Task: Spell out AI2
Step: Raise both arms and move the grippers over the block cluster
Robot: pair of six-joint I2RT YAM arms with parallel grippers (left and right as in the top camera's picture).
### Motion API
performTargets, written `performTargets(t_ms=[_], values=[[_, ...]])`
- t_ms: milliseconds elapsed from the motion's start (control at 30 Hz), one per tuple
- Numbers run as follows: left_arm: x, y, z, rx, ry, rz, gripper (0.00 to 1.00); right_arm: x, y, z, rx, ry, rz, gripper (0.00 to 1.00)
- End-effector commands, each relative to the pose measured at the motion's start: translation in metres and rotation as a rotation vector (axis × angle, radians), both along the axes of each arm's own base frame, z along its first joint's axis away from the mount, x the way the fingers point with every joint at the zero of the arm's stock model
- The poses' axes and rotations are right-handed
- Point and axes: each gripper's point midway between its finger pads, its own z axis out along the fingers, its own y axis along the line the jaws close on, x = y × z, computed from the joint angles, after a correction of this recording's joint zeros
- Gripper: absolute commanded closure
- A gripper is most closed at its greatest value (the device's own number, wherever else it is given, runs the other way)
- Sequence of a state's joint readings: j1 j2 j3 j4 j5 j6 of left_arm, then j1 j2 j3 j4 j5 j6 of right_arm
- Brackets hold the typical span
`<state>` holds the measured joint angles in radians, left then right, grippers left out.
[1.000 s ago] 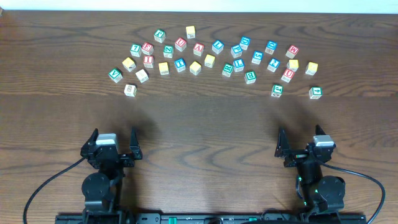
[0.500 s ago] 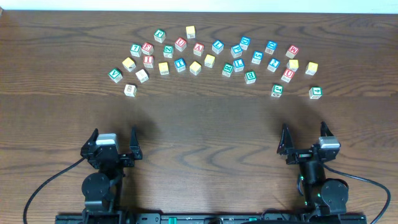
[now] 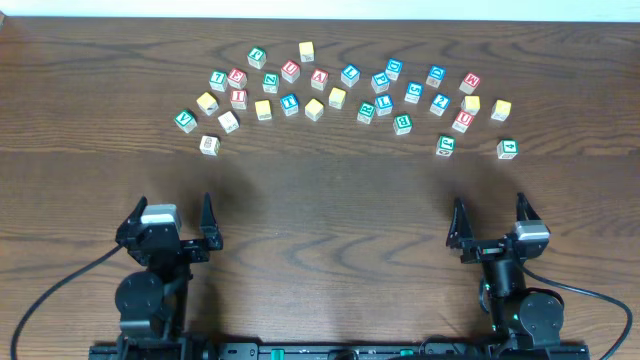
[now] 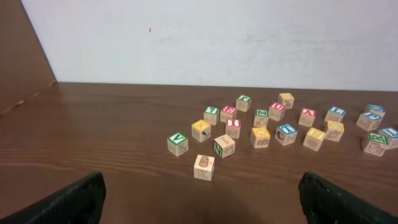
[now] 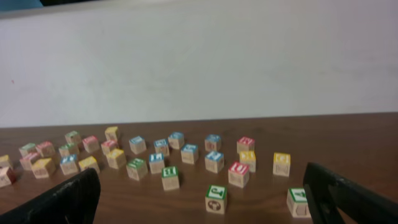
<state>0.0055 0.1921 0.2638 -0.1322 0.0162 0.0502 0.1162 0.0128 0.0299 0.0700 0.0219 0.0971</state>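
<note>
Many letter blocks (image 3: 349,75), one green V (image 4: 177,139)

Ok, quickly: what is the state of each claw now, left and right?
Left claw: open, holding nothing.
Right claw: open, holding nothing.

Dark wooden table (image 3: 320,200), plain white wall (image 4: 217,37) behind
</note>
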Motion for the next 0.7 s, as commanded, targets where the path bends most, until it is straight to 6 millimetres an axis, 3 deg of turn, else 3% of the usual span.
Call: performTargets(t_ms=[0, 400, 667], values=[[0.002, 0.001, 0.018, 0.009, 0.0, 0.005, 0.02, -0.005, 0.0, 0.023, -0.004, -0.05, 0.003, 0.01], [0.016, 0.001, 0.057, 0.003, 0.09, 0.001, 0.03, -0.008, -0.001, 0.066, 0.0, -0.088, 0.002, 0.01], [0.031, -0.004, 0.089, -0.009, 0.106, -0.026, 0.03, 0.013, 0.002, 0.101, -0.049, -0.024, -0.002, 0.01]])
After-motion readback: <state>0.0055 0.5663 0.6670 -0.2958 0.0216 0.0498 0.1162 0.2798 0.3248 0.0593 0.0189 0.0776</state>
